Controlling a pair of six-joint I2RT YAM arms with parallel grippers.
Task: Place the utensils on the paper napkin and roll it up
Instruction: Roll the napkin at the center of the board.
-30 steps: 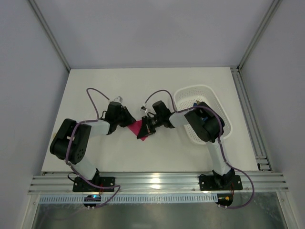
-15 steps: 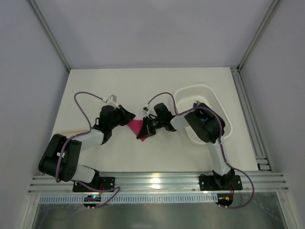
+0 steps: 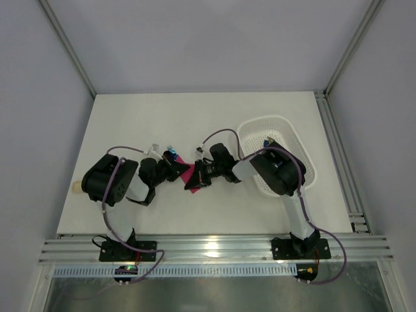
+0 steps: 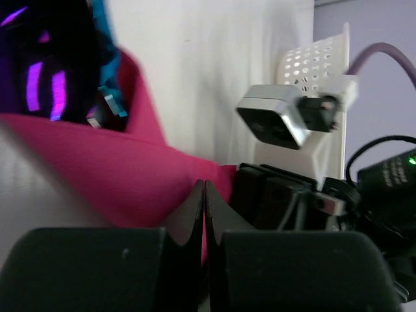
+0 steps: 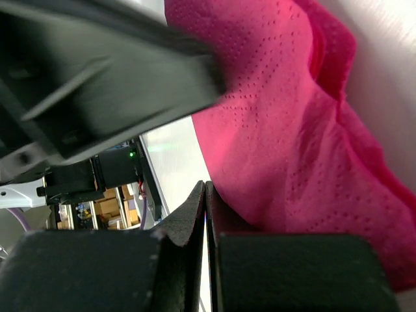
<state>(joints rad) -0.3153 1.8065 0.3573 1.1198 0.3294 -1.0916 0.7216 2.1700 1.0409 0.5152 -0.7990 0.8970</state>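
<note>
Pink paper napkin [image 3: 185, 170] sits crumpled mid-surface [image 3: 162, 123], bunched between the two arm tips, left of the white basket [image 3: 257, 123]. Left jaws pressed together, fingertips [image 4: 195, 198] against the pink paper. Right jaws pressed together too, fingertips [image 5: 195, 201] at the napkin's edge. Can't tell if either actually nips paper.

Matt, dimple-embossed paper napkin [image 5: 292, 162]
</note>
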